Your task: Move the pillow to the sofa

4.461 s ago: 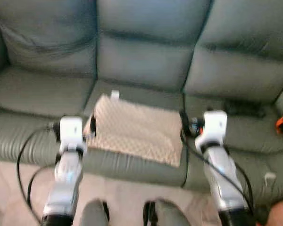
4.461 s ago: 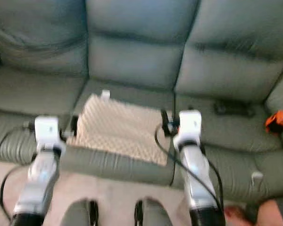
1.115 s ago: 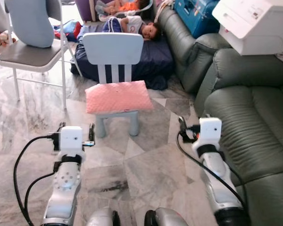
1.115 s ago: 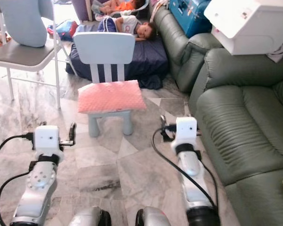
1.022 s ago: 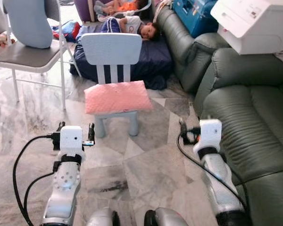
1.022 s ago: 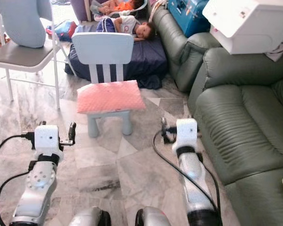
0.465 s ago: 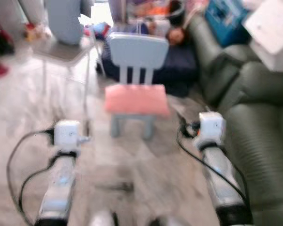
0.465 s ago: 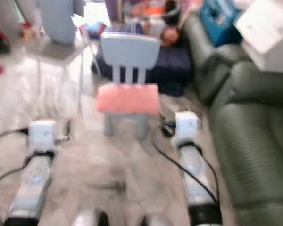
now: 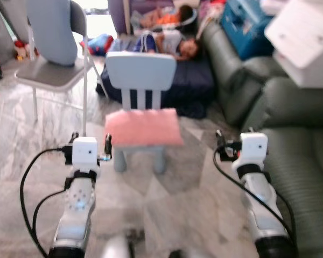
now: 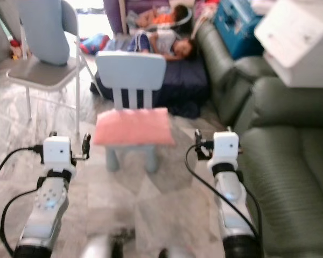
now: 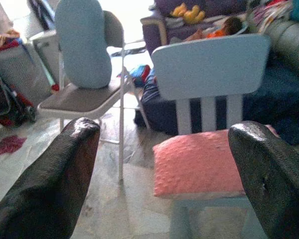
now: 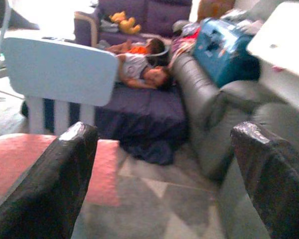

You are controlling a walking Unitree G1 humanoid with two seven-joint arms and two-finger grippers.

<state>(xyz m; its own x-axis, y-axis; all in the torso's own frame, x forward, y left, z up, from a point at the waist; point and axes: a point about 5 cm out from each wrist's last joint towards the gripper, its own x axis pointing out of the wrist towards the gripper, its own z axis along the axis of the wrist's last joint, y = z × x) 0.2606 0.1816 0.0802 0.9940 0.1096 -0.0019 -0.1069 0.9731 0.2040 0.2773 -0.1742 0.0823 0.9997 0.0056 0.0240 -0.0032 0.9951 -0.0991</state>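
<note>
A pink pillow lies flat on the seat of a small light-blue child's chair straight ahead on the marble floor. Both arms are held out in front, short of the chair. My left gripper is open and empty, just left of the pillow's near corner. My right gripper is open and empty, off to the pillow's right. In the left wrist view the pillow shows between the spread fingers. The green sofa runs along the right side.
A grey folding chair with a blue cushion stands at the back left. Two people lie on a dark mattress behind the small chair. A white box rests on the sofa, and a blue case lies beyond it.
The view has swung from the sofa with a beige pillow to the child's chair, then shifted and blurred as I moved. Both grippers stay open and empty.
</note>
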